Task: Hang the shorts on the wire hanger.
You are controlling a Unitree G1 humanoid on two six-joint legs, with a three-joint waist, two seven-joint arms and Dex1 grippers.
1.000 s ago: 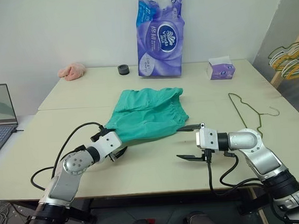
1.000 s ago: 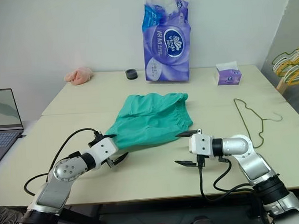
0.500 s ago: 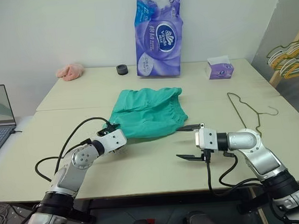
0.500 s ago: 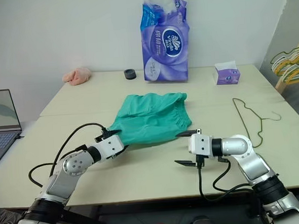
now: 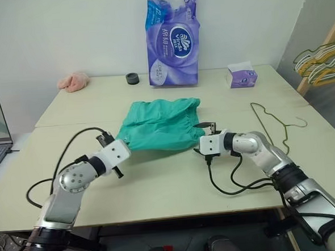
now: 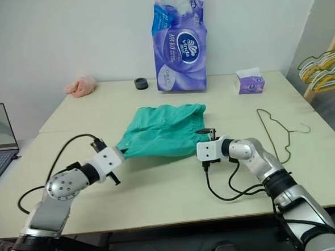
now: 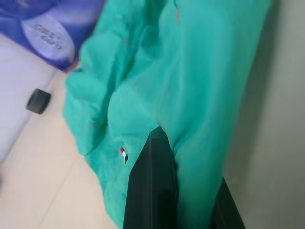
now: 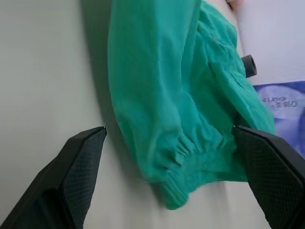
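Sprawling across the middle of the frame, the teal-green cloth shorts [image 5: 159, 125] lie on the pale beige tabletop [image 5: 159, 177], their gathered elastic waistband bunched toward the right and the wide legs fanning toward the lower left. A small red-and-white tag shows on the fabric in the left wrist view. The left gripper [image 5: 122, 153], at lower left of centre, is clenched on the near corner of the shorts, the cloth pinched between its black fingers [image 7: 152, 191] and drawn up off the table there. The right gripper [image 5: 203, 139], just right of centre, stands spread wide at the waistband edge, one finger above the hem and one below, grasping nothing; its dark textured fingers [image 8: 71, 171] flank the ribbed hem in the right wrist view.

The thin olive-bronze wire hanger [image 5: 272, 122] lies flat at centre right, well apart from the shorts. A tall purple plastic pack of tissue rolls [image 5: 172, 37] stands at upper centre, torn open at the top, with white rolls showing inside. A small purple tissue box [image 5: 242, 76] sits at upper right, a white sheet poking from its slot.
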